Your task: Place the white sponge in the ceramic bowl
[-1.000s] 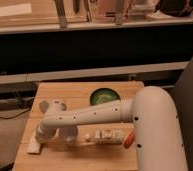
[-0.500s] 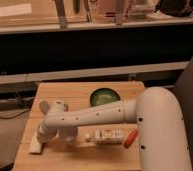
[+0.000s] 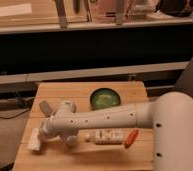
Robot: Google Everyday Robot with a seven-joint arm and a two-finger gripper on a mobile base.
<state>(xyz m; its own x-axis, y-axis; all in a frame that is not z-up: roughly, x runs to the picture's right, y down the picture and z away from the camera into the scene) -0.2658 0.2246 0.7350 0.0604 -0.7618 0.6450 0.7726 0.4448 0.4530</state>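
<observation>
White sponge (image 3: pixel 35 140) lies at the near left edge of our wooden table (image 3: pixel 80 95), with our gripper (image 3: pixel 38 141) rising at it; we cannot tell whether it has a hold. Farther right, the green ceramic bowl (image 3: pixel 105 98) sits empty, well apart. We judge the lift is under way and the carry still ahead.

Off-white sponge (image 3: pixel 34 140) at end effector (image 3: pixel 36 141), table's left edge; green bowl (image 3: pixel 104 98) well apart.
</observation>
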